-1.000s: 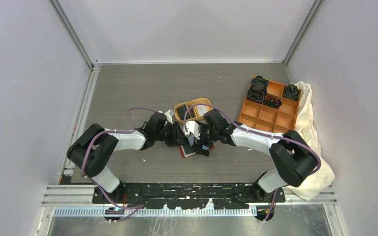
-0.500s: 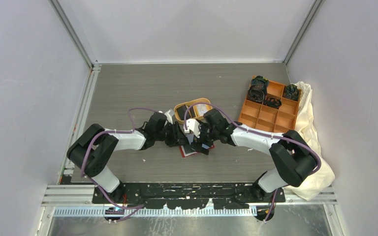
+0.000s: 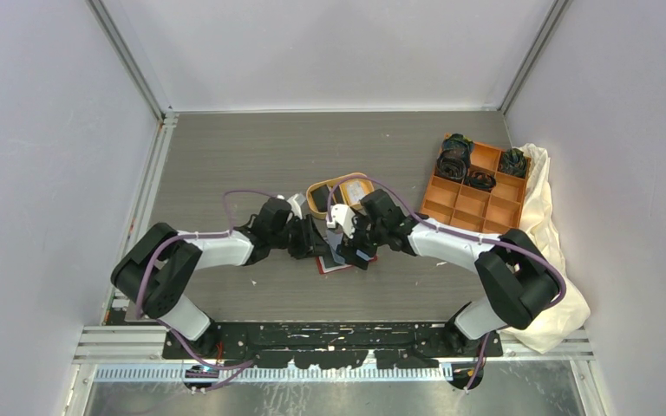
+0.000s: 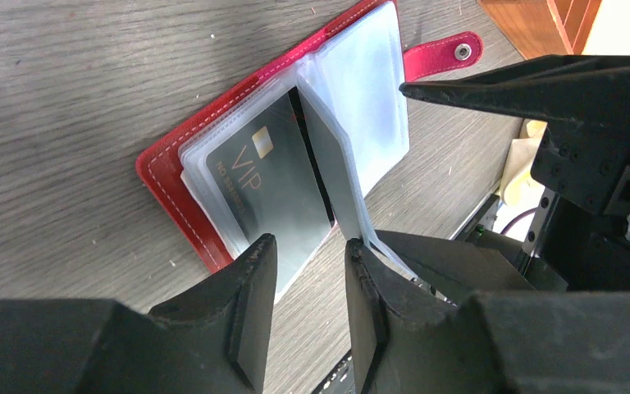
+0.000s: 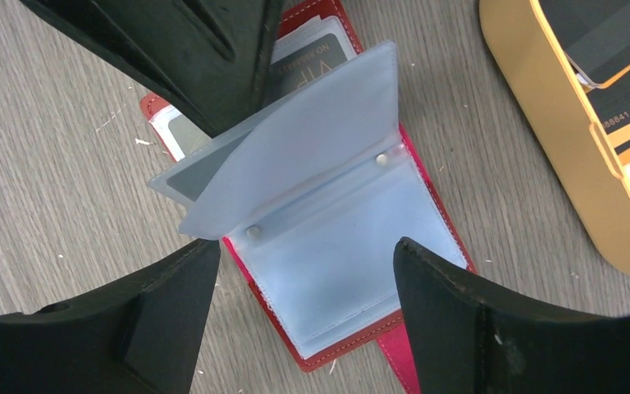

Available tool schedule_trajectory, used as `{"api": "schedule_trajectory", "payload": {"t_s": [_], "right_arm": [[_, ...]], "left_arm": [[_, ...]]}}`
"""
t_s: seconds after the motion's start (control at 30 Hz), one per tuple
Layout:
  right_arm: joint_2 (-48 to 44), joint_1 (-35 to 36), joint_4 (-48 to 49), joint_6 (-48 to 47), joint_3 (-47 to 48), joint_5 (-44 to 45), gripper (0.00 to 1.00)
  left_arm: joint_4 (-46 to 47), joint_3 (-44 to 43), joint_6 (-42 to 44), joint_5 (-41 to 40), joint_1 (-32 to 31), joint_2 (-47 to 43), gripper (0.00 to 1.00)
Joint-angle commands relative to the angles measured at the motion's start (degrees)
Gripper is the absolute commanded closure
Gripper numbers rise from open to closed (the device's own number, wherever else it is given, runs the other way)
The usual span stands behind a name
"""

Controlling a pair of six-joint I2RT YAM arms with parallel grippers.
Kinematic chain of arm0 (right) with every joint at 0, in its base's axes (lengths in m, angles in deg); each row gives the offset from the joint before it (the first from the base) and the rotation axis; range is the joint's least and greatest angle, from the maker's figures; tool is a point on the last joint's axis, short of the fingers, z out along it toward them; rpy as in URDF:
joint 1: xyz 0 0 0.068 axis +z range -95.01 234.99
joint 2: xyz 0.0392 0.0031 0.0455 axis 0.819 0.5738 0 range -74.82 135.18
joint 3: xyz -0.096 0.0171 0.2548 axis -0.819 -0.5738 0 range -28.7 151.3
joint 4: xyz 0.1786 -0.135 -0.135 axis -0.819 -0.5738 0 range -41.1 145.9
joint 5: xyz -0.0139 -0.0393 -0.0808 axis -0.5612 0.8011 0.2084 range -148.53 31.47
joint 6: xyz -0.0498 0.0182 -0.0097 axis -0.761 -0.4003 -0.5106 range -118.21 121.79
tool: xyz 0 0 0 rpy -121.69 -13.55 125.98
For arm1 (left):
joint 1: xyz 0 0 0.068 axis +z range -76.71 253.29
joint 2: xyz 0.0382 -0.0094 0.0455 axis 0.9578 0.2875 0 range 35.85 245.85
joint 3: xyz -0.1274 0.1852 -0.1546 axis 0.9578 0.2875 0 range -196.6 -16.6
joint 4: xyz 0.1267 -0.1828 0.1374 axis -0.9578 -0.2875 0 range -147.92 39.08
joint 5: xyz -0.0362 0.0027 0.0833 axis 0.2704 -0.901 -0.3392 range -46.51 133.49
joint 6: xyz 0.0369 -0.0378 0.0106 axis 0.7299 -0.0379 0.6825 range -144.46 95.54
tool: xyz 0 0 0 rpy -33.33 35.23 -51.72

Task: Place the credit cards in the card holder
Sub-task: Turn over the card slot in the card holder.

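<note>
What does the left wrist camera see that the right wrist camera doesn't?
Only the left wrist view shows the gold chip on the black VIP card and the metal snap on the clasp. Only the right wrist view shows the yellow tray holding more cards. Both show the open red wallet with its cloudy plastic sleeves, one sleeve lifted.
</note>
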Motion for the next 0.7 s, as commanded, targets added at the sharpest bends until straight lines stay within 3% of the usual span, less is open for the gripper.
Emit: {"api": "schedule_trajectory", "payload": {"t_s": [0.0,0.37,0.67], "right_arm": [[-1.55,-0.53,1.46,1.27,2.61,0.31,0.18],[-0.54,-1.01,0.28,1.62,3.23,0.22,0.19],[0.24,-1.44,-0.78,1.78,3.86,0.19,0.2]], "left_arm": [[-2.61,0.24,2.31,-1.22,0.35,-4.85,0.63],[-10.14,-0.59,4.89,-4.44,0.45,-12.32,0.66],[-8.57,-2.8,5.67,-2.07,0.44,-7.38,0.84]]}}
